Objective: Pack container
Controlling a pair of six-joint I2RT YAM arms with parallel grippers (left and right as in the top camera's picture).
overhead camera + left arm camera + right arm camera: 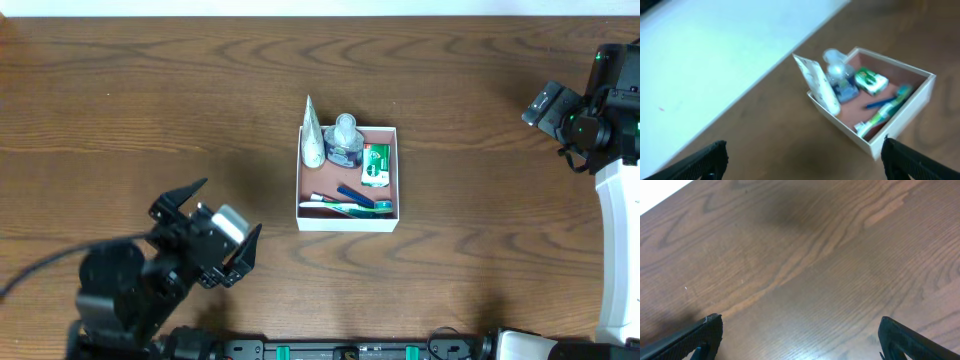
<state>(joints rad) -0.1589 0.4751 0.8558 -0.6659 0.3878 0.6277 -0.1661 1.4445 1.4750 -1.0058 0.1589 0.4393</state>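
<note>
The container, a shallow white-walled box with a reddish-brown floor, sits mid-table. It holds a white tube leaning on its left wall, a clear bottle, a small green packet, a toothbrush and a thin blue stick. My left gripper is open and empty, to the lower left of the container and apart from it. The left wrist view shows the container ahead of the open left gripper. My right gripper is open and empty at the far right. In its wrist view the right gripper is over bare wood.
The wooden table runs to its far edge at the top of the overhead view. The right arm's white link stands along the right side. The left arm's base is at the front left.
</note>
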